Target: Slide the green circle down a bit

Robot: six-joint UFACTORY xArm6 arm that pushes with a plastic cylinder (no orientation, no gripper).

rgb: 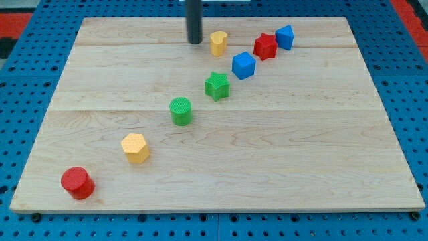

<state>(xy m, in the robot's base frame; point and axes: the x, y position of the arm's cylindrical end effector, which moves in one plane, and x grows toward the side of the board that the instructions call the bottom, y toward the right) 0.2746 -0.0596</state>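
The green circle (180, 110) is found a little left of the middle of the frame, standing on the wooden board (281, 161). It is a short round block set upright with its flat top up. Being round, it points no way, and no long side can be told. Below it, toward the bottom of the frame, a wide stretch of bare wood is seen, reaching to the board's lower edge. To its left, bare wood is also seen.

A slanted row is made by the blocks, from lower left to upper right. Up and to the right of the green circle, near but apart, a green star (217, 86) is placed. After it come a blue cube (243, 65), a red star (265, 46) and a blue block (285, 37) near the top edge. A yellow block (218, 43) is set to the left of the red star. Down and to the left of the green circle, a yellow hexagon (136, 148) is seen, and a red cylinder (77, 183) is placed close to the lower left corner.

The dark rod is held straight up and down at the top of the frame. My tip (194, 42) is set just left of the yellow block, well above the green circle. No claw is carried, so nothing is held.
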